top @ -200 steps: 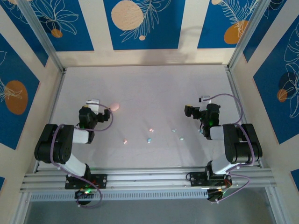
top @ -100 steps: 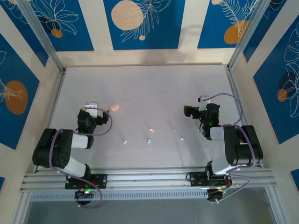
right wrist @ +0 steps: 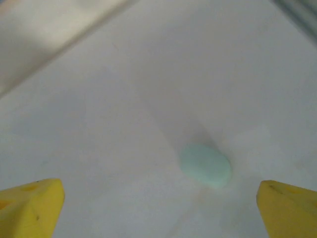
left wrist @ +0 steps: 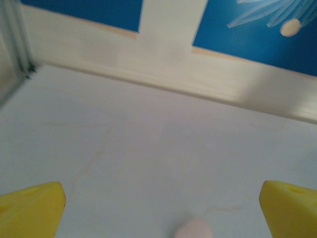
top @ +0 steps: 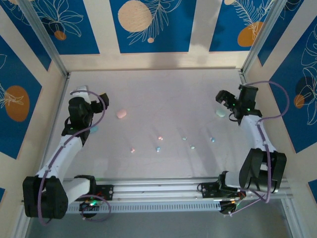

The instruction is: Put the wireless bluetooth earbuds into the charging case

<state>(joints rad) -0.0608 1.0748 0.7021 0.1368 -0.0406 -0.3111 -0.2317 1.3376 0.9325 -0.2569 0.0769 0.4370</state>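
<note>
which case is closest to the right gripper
The mint green case, just ahead of the right gripper; the pink case lies far to the left.

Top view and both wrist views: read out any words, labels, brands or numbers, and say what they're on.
None can be read.
The wall panels carry only leaf and circle drawings.
The pink case and the mint case show no print; the earbuds are too small to tell.
</note>
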